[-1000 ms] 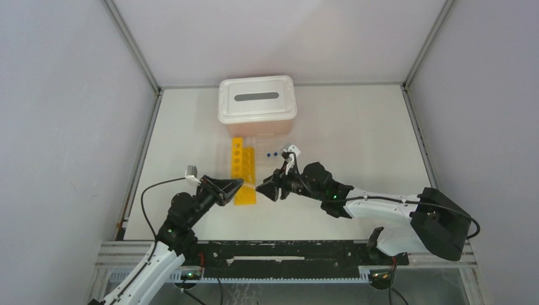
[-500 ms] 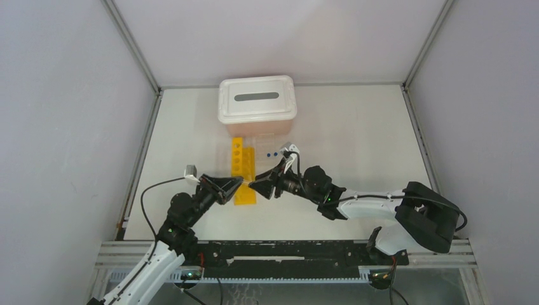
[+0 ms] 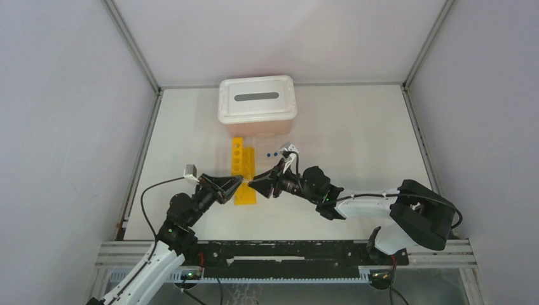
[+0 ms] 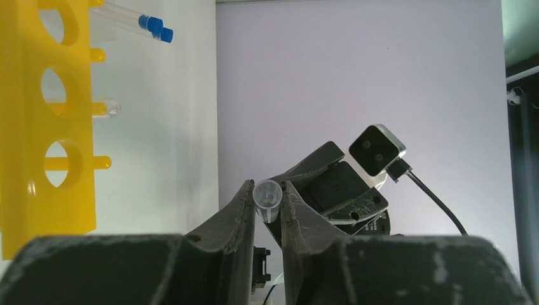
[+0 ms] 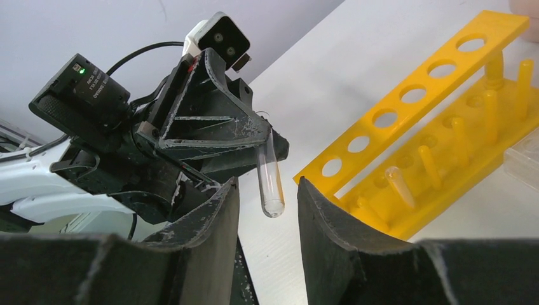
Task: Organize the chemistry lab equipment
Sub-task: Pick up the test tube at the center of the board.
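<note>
Currently your left gripper (image 3: 238,183) is clamped on the open end of a clear tube (image 5: 270,171), holding it in the air beside the yellow rack (image 5: 399,106). Your right gripper (image 3: 256,185) stands apart around its rounded end, not touching. Judged a handover, to regrip the tube for racking.

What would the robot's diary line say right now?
left gripper: shut on test tube | right gripper: open, straddling tube's round end | yellow rack: nearby
</note>
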`<state>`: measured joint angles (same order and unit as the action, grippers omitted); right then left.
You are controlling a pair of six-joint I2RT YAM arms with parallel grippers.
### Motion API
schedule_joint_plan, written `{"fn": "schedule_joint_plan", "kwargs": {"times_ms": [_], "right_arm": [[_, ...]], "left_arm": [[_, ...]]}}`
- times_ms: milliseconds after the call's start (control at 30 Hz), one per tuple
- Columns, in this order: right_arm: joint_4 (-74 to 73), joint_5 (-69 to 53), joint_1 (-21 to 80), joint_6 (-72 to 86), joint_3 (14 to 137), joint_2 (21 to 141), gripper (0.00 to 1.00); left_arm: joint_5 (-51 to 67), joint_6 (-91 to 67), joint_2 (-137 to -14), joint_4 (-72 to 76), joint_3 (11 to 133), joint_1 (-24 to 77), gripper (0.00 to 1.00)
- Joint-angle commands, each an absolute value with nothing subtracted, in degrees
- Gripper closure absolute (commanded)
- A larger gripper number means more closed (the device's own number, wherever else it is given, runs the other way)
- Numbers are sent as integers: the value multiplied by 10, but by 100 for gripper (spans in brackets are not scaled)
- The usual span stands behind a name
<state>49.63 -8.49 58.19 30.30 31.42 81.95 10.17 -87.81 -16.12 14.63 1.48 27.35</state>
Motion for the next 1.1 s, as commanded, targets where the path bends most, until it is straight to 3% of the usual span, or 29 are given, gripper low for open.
{"fn": "schedule_joint_plan", "kwargs": {"times_ms": [0,533,633,1067], "right_arm": [[537,-90,583,313,313,825,55],[541,-97,583,319,319,832,67],[540,-98,583,319,320,834,74],[530,-88,585,314,323,825,80]], "left_arm": [[100,-885,-163,176,30,278,77],[101,-890,-173,190,25,283,77],[99,-890,-173,192,25,284,77],[98,-891,-170,192,18,287,76]]}}
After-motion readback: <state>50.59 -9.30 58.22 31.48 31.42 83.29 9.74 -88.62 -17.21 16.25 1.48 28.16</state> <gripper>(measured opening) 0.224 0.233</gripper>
